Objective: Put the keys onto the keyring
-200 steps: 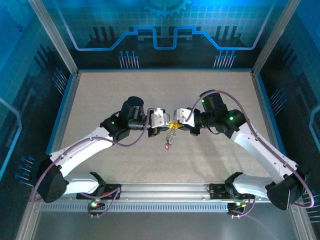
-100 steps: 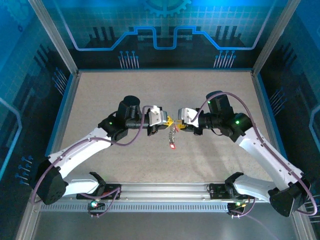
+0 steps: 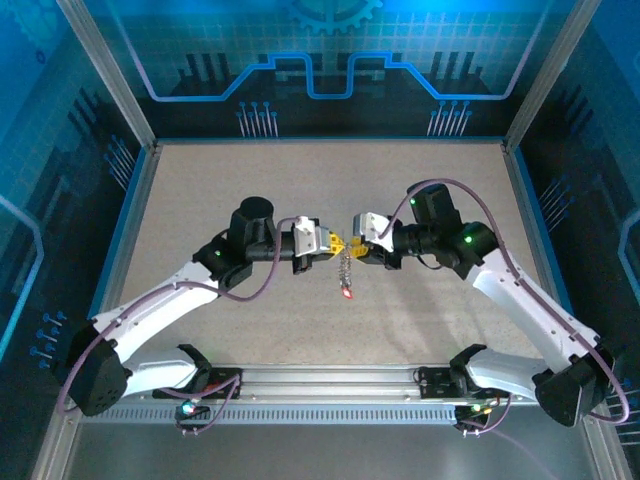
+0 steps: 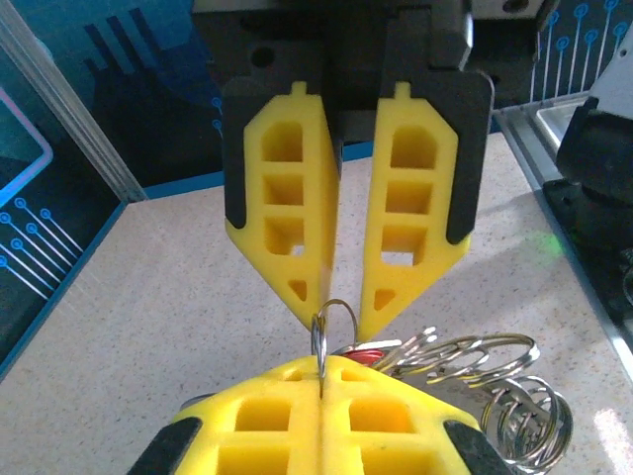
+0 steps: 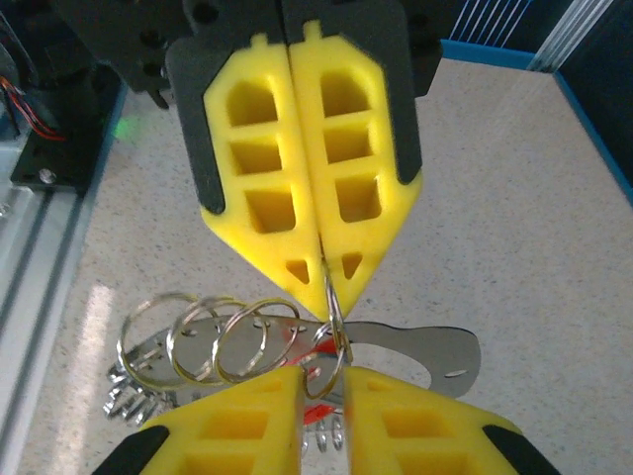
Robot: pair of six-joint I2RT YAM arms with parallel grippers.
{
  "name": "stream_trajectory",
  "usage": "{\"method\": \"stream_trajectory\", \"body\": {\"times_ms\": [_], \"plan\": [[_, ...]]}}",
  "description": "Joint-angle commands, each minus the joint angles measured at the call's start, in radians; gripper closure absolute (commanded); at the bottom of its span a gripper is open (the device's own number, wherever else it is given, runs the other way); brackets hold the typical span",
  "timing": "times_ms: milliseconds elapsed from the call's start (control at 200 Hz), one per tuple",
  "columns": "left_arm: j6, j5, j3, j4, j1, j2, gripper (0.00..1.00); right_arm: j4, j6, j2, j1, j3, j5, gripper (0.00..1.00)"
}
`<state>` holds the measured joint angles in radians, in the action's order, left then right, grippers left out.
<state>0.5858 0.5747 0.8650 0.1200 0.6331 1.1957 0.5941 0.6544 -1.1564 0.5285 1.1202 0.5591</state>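
The keyring is a bunch of silver split rings on a flat metal strip. It hangs like a chain above the table's middle, where both grippers meet tip to tip. A red-headed key dangles at its lower end, and red shows among the rings. My left gripper is shut on one small split ring at the top of the bunch. My right gripper faces it with a narrow gap between its jaws. That same small ring stands in the gap, unpinched.
The speckled beige table spreads around the grippers, edged by a blue border and metal frame posts. A metal rail with both arm bases runs along the near edge.
My right gripper's jaws have parted slightly around the small ring. The left arm's elbow has shifted only slightly to the left. The hanging rings swung a little right and now hang straight.
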Motion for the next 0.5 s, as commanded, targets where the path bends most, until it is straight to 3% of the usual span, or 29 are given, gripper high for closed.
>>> {"method": "stream_trajectory", "body": {"times_ms": [0, 145, 495], "plan": [[0.041, -0.044, -0.032, 0.117, 0.007, -0.041, 1.00, 0.025, -0.108, -0.015, -0.017, 0.047, 0.075, 0.85], [0.051, -0.046, -0.046, 0.143, 0.007, -0.047, 1.00, 0.015, -0.189, -0.020, -0.031, 0.046, 0.139, 1.00], [0.014, -0.065, -0.083, 0.247, 0.005, -0.049, 1.00, 0.060, -0.281, -0.061, -0.072, 0.055, 0.126, 1.00]]}}
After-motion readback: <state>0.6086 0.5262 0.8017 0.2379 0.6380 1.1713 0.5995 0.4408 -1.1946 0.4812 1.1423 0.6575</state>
